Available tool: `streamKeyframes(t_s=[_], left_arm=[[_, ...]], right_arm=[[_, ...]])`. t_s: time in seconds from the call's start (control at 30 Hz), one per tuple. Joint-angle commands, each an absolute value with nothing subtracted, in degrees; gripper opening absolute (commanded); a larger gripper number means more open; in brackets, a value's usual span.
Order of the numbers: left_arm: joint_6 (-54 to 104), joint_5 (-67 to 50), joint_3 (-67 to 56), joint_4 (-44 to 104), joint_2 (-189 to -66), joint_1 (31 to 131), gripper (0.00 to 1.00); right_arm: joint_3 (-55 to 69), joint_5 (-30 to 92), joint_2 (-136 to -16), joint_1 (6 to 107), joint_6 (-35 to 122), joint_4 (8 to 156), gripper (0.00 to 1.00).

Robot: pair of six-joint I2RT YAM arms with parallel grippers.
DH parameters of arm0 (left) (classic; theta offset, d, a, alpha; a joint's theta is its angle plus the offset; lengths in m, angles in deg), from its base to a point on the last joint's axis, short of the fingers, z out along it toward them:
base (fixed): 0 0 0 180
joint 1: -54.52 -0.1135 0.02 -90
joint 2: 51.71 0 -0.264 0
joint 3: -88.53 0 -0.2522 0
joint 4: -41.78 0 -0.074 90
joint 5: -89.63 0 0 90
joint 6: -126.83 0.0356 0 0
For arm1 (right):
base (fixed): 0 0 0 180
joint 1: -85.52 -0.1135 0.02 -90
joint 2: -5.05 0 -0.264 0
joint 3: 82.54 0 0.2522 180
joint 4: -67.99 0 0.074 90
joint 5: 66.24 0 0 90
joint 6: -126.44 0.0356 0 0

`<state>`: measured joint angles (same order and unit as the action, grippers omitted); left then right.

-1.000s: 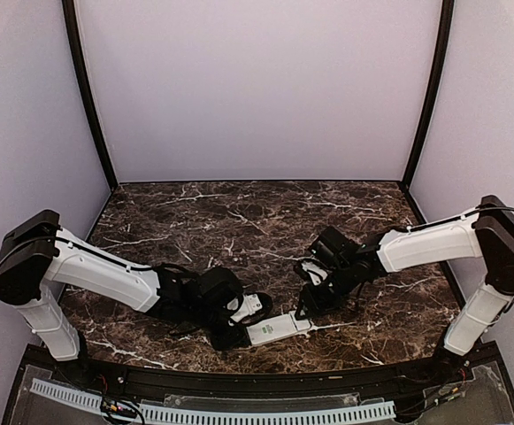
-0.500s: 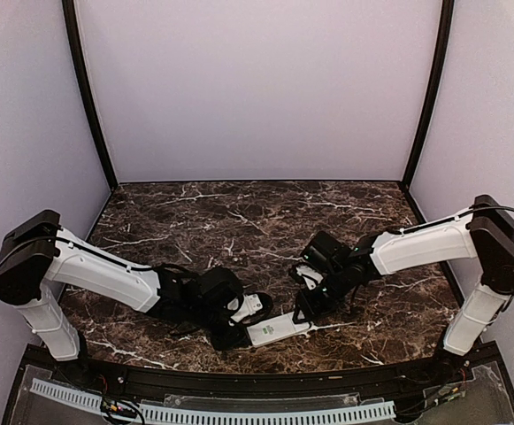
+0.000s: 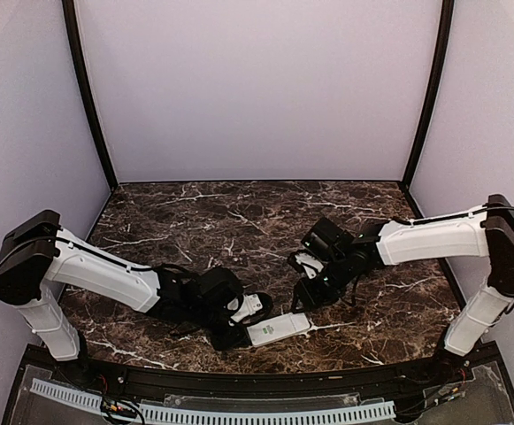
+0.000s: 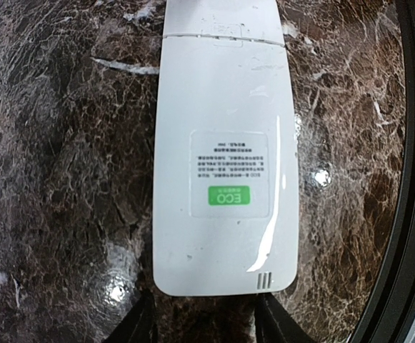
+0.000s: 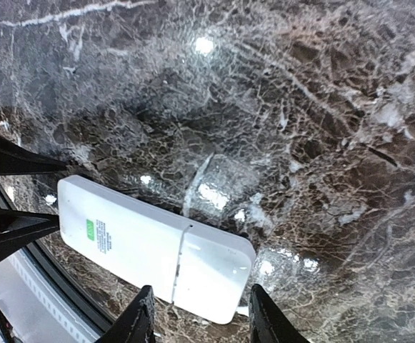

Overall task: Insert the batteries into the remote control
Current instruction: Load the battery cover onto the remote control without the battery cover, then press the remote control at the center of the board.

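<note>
The remote control point(image 3: 279, 328) lies face down near the table's front edge. Its white back carries a green ECO label point(image 4: 228, 196). A seam crosses the back, and the cover section point(image 5: 211, 275) sits flush at the right end. My left gripper point(image 3: 237, 336) is at the remote's left end. In the left wrist view the gripper point(image 4: 206, 325) is open, and the remote point(image 4: 225, 179) ends just past its fingertips. My right gripper point(image 3: 301, 303) hovers open above and behind the right end, its fingers point(image 5: 139, 318) framing the remote point(image 5: 150, 250) from above. The batteries are out of view.
The dark marble table point(image 3: 239, 221) runs back to the pale walls. A black raised rim point(image 4: 407, 214) borders the table's front edge close to the remote. The two forearms angle in from either side toward the remote.
My right gripper has opened wider and lifted off the remote's right end, drawing back toward the rear. The left arm and the remote have stayed put.
</note>
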<state>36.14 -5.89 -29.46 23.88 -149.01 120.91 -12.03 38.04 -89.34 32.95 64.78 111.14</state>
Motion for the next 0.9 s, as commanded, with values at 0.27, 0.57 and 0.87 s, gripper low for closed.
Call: streamKeyframes(t_s=[0.27,0.57,0.87], left_arm=[[36.23,-6.21,-32.59,23.03,-147.56,121.23,0.45],[35.39,-5.33,-34.76,23.25,-145.61,121.23,0.23],[36.03,-6.95,-33.94,23.01,-147.10,121.23,0.03]], right_arm=[[-12.78,29.76,-85.32,37.76,69.19,118.13,0.00],[-12.90,29.53,-89.94,35.95,70.21,116.74,0.00],[-13.44,27.86,-90.63,35.16,71.40,117.77,0.00]])
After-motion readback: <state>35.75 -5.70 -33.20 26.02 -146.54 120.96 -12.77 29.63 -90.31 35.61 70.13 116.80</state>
